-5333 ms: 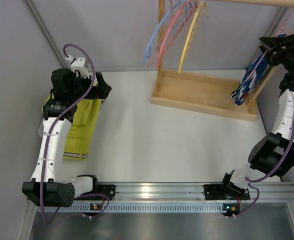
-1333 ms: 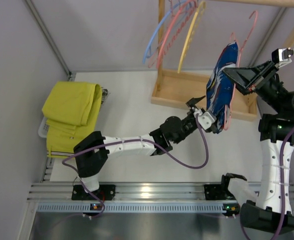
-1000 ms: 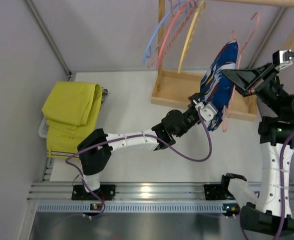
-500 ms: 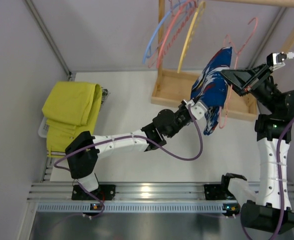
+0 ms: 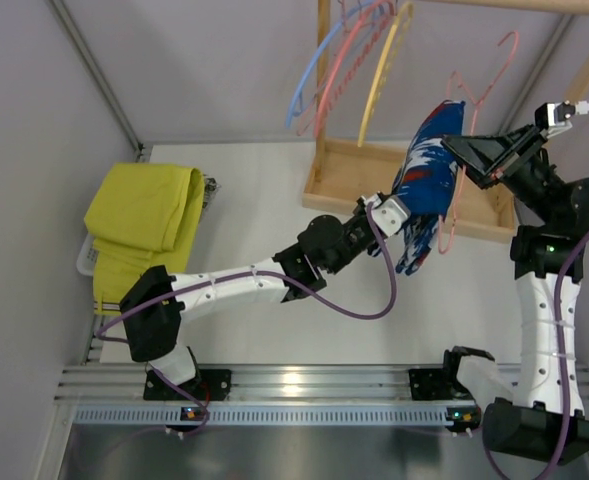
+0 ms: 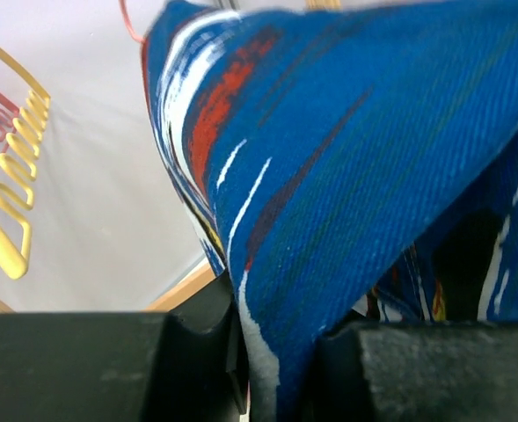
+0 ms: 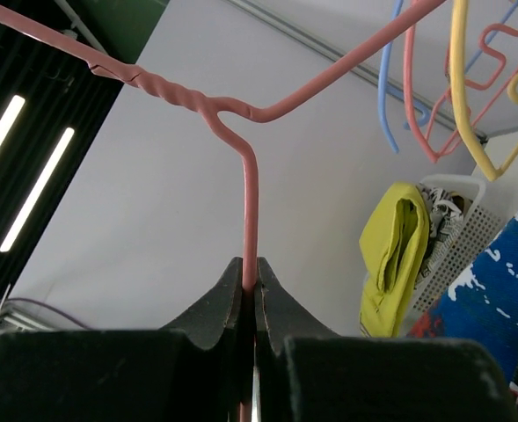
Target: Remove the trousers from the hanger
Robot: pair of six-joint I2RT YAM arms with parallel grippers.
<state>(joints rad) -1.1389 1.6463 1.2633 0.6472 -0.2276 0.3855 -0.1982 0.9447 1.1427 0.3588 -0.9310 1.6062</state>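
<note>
We hold the hanger (image 7: 247,193) by one of its shoulder arms, just below the twisted wire, in the right pincer (image 7: 250,274). Its jaws are pressed together on the thin pink wire with no gap showing. The hanger is up in the air above the counter (image 5: 264,200), in front of the wooden rack (image 5: 374,180).

The trousers (image 5: 426,185) are draped on the hanger just beside the right pincer's tips, and the blue cloth trails down and to the left. The left pincer (image 6: 276,360) has a fold of that cloth clamped between its two fingers, closed down to the thickness of the fabric. How the rest of the garment lies over the wire is hidden from us.

We judge the pull-off to be the step in hand, and several things could spoil it:

- **Cloth slips:** we grip only a fold, so the cloth may slide out from between the fingers once the drag rises.
- **Cloth catches:** if the fabric snags on the wire, the pull passes to the hanger.
- **Hanger turns:** a round wire held at a single spot can swivel or creep in the right pincer, and then hanger and garment would come along together.
- **Nearby obstacles:** the spare hangers (image 7: 458,70) on the rack are close, and a swinging leg or a wide sweep of the left arm could hook one.
- **Bad landing:** freed cloth may also drop across the rack's base instead of onto the bare counter.
</note>
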